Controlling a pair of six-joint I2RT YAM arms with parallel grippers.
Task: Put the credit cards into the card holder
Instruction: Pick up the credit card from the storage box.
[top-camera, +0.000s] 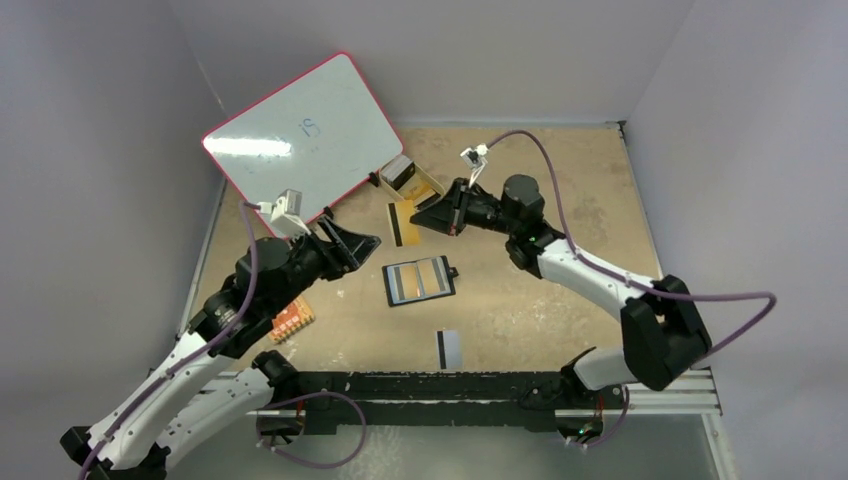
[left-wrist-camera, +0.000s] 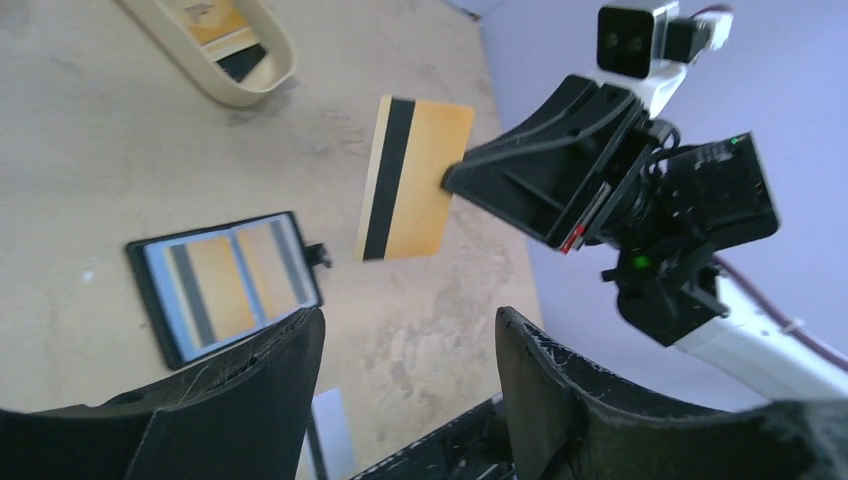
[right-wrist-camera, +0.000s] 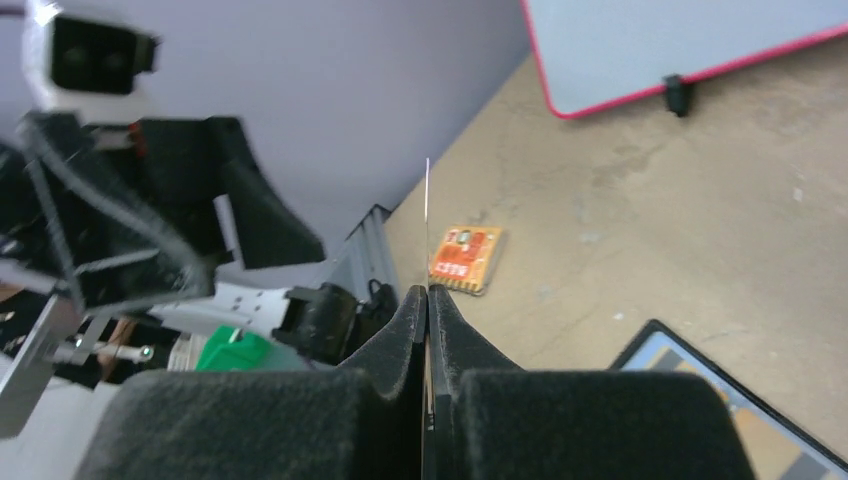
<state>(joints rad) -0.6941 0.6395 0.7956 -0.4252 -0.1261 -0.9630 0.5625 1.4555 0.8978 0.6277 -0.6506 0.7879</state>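
My right gripper (top-camera: 432, 214) is shut on an orange-gold credit card (top-camera: 403, 224) with a black stripe and holds it in the air above the table. The left wrist view shows that card (left-wrist-camera: 415, 178) face-on, pinched at its right edge. Seen from the right wrist, the card (right-wrist-camera: 427, 215) is edge-on, a thin line rising from the closed fingertips (right-wrist-camera: 416, 305). The black card holder (top-camera: 420, 281) lies open and flat, showing grey-blue pockets (left-wrist-camera: 225, 285). A pale card with a black stripe (top-camera: 449, 347) lies nearer the arms. My left gripper (top-camera: 355, 245) hangs open and empty, left of the holder.
A tan oval tray (top-camera: 425, 178) holding more cards sits behind the held card. A red-edged whiteboard (top-camera: 300, 130) leans at the back left. A small orange board (top-camera: 292, 320) lies under the left arm. Grey walls close in on both sides.
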